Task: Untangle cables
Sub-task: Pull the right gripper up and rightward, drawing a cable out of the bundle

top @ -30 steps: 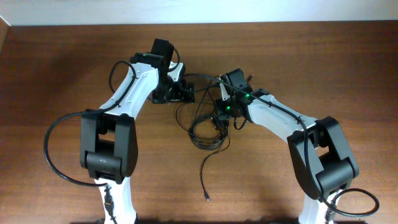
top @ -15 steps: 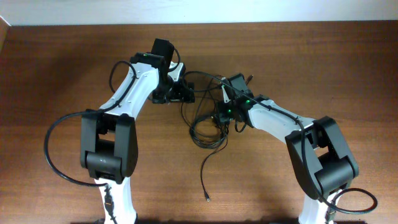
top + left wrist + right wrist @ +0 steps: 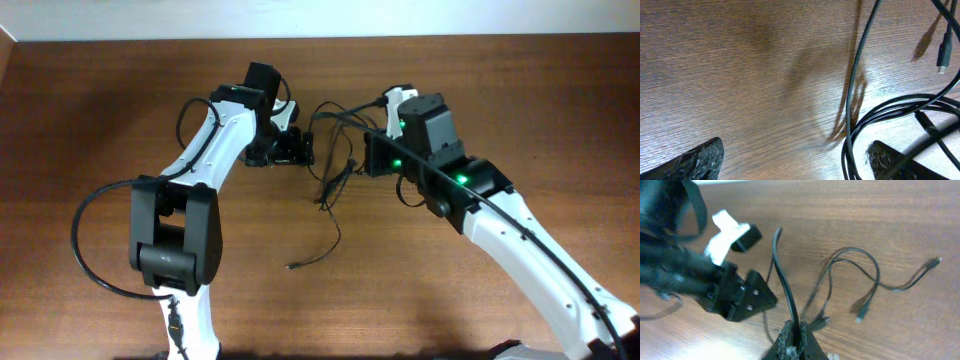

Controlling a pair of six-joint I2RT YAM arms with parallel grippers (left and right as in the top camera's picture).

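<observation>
Our right gripper (image 3: 794, 341) was clamped on one strand of the cables (image 3: 785, 285), held above the table (image 3: 100, 100). The rest dangled between both arms, and one plug end trailed on the wood. Our left gripper (image 3: 790, 160) stood wide open and held nothing, with a cable loop passing one fingertip.

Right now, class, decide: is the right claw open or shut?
Shut. The right claw pinches a black cable, its tips pressed together around it in the wrist view.
</observation>
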